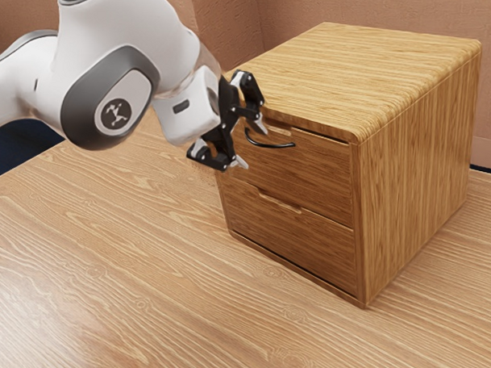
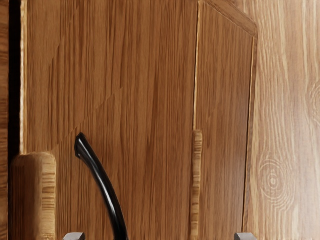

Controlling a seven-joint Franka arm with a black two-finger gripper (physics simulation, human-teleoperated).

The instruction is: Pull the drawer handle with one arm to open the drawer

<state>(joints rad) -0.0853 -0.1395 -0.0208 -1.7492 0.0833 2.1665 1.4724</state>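
My claw point(image 1: 251, 141) is spread wide and grips nothing, with 1 finger above and 1 below the near end of the black handle point(image 1: 271, 142); whether either touches it I cannot tell. The handle sits on the top drawer point(image 1: 311, 166) of 1 cabinet point(image 1: 408, 157), its long axis level along the front, bowing out toward me. My wrist view cuts off its end. There are 2 drawers; the lower drawer point(image 1: 296, 234) has 1 wooden grip point(image 1: 279, 203).
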